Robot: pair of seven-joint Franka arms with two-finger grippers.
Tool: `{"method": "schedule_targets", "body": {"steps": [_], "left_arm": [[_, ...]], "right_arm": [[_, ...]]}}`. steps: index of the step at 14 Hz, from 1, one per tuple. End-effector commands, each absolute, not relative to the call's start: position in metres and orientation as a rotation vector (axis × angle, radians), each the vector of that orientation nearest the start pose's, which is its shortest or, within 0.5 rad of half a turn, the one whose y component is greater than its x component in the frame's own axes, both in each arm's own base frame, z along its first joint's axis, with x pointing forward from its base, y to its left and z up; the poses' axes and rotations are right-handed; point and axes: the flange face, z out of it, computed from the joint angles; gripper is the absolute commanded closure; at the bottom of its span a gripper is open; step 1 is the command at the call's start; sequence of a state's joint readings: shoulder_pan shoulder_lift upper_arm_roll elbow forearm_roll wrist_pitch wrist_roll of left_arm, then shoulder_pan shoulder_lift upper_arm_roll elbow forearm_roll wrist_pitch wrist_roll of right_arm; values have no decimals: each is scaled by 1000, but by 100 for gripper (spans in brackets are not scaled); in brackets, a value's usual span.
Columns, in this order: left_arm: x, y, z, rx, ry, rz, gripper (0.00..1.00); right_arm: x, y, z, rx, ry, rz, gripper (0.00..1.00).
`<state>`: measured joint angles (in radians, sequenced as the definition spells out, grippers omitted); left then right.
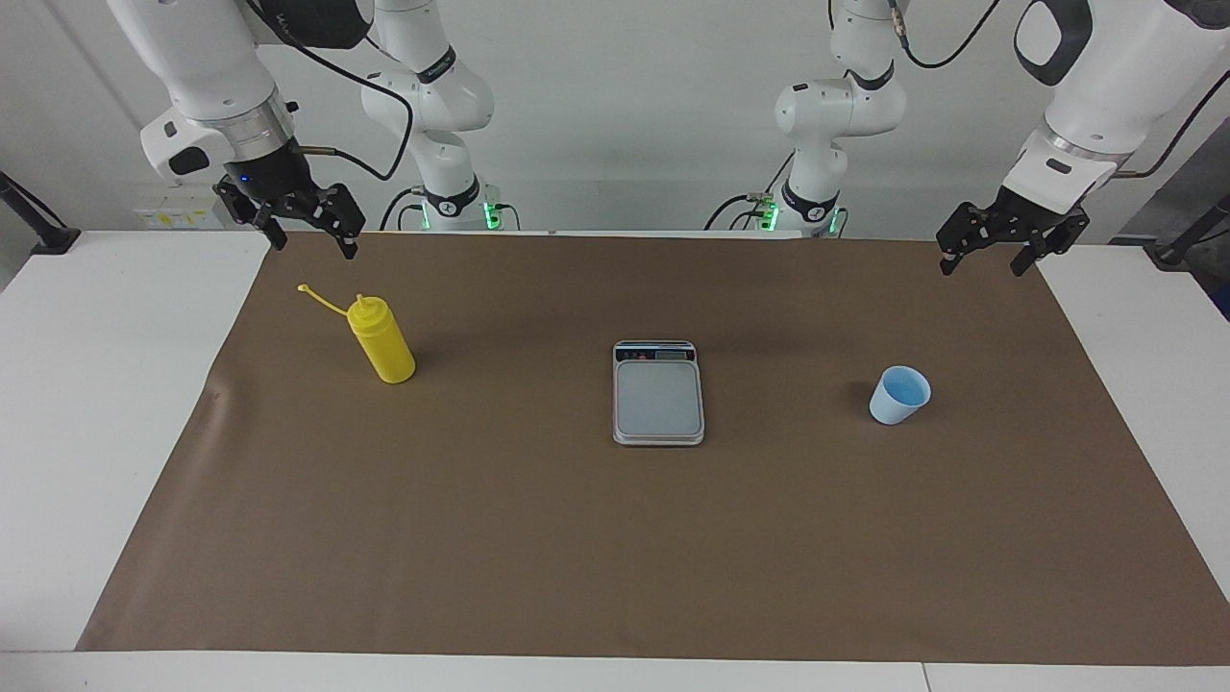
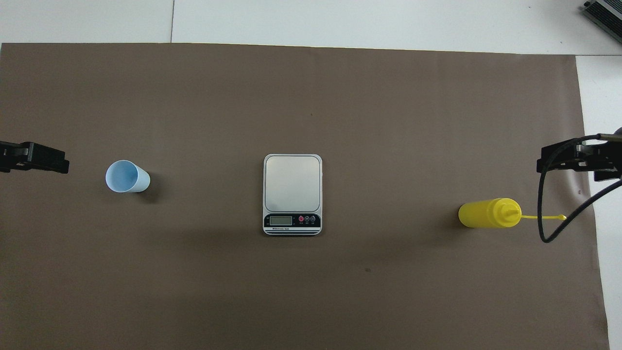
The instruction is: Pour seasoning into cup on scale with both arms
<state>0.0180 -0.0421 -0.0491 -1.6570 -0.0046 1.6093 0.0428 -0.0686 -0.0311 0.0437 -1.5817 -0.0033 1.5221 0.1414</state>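
Cup (image 1: 900,394) off the scale (image 1: 658,392), bottle (image 1: 381,339) upright.
Left gripper (image 1: 992,250), open and empty, hangs at the cup's end; right gripper (image 1: 304,231), open and empty, hangs by the bottle at its own end.

Brown mat (image 1: 538,538) over table: matt, paper-like, faint crease near edge at right arm's end. Table (image 1: 86,404): smooth white. Seasoning bottle (image 1: 381,339): yellow plastic, slight sheen. Cup (image 1: 899,395): light-blue plastic, smooth. Scale (image 1: 658,398): brushed metal-look plate, glossy dark display strip.
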Motion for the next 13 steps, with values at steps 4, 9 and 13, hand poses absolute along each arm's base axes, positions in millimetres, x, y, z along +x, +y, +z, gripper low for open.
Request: {"method": "schedule_targets", "body": {"steps": [4, 9, 13], "left_arm": [[556, -4, 539, -3153, -133, -8, 0], [556, 0, 472, -3148, -199, -23, 0], [548, 15, 421, -3143, -293, -37, 0]], "right_arm": [[531, -14, 632, -3131, 294, 67, 0], [531, -14, 632, -3131, 292, 67, 0], [531, -14, 632, -3131, 289, 67, 0]]}}
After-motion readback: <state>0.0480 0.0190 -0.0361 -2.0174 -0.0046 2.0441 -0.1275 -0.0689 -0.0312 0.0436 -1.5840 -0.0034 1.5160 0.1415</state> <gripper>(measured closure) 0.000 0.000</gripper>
